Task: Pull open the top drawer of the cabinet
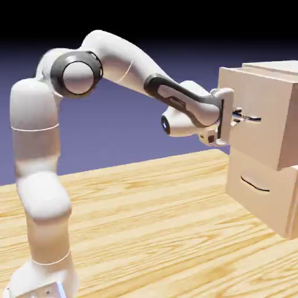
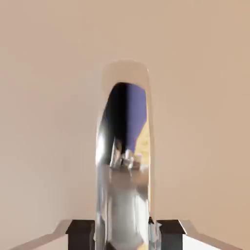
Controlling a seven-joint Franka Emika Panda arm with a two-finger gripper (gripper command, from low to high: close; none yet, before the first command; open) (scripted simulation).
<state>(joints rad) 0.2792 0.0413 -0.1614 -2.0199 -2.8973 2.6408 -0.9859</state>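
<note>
The pale beige cabinet (image 1: 291, 67) stands at the exterior view's right with two stacked drawer fronts. The top drawer (image 1: 259, 93) juts slightly further toward the arm than the lower front. My gripper (image 1: 243, 118) reaches level to its thin shiny handle (image 1: 252, 119) and is shut on it. In the hand view the shiny metallic handle (image 2: 124, 161) runs up the middle, large, against the beige drawer front (image 2: 44, 97). The dark fingertips (image 2: 80, 233) sit tight against both sides of the bar, with my gripper (image 2: 124, 235) pinching it at the bottom edge.
The lower drawer (image 1: 259, 201) with a downward-curved handle (image 1: 255, 185) sits below the gripper. The cabinet rests on a light wooden table (image 1: 145, 221). The white arm (image 1: 41, 174) rises at the exterior view's left and arches over to the cabinet.
</note>
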